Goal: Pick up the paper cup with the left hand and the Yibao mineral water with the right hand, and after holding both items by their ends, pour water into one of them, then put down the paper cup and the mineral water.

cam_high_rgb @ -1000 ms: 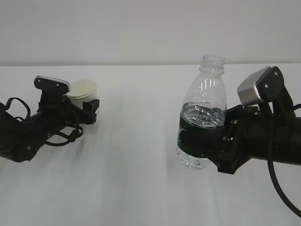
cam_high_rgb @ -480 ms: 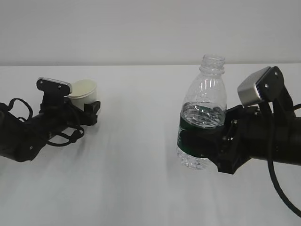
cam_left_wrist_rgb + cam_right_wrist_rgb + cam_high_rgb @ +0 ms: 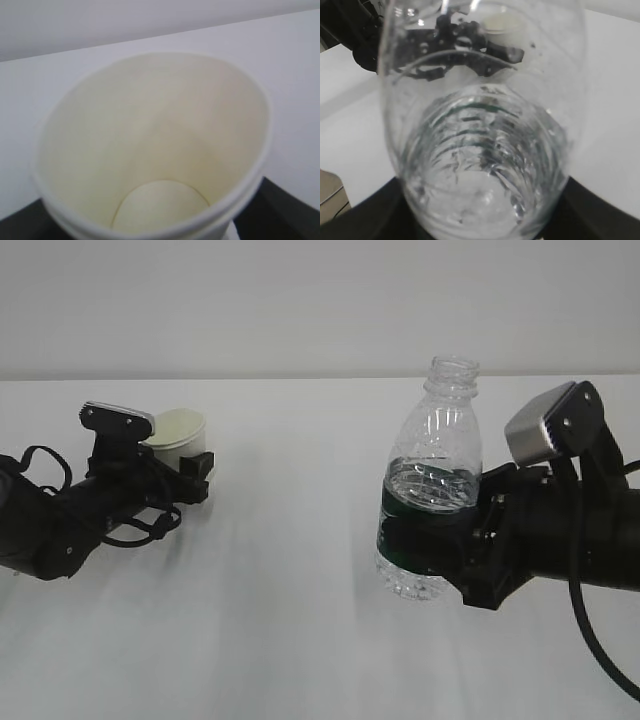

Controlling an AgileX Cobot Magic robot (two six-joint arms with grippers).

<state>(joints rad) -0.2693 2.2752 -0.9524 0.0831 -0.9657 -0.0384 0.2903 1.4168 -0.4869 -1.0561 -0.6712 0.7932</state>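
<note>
Left hand (image 3: 190, 480) at 9 o'clock has the paper cup (image 3: 178, 437) between its fingers, though most of the cup's wall is hidden, so I can't tell if it's actually gripped. Right hand (image 3: 440, 545) at 3 o'clock is clamped round the Yibao mineral water (image 3: 432, 480) on its green band, upright, off the counter (image 3: 300, 620).

white paper cup (image 3: 178, 436) cream inside, empty, tilted slightly, far left, clear uncapped ribbed bottle (image 3: 432, 480) green label, roughly half full, upright, right side

The left gripper (image 3: 190, 475) at frame left reaches rightward low over the surface, jaws clasping something. The right gripper (image 3: 440, 540), centre-right, reaches leftward, jaws clamped.
</note>
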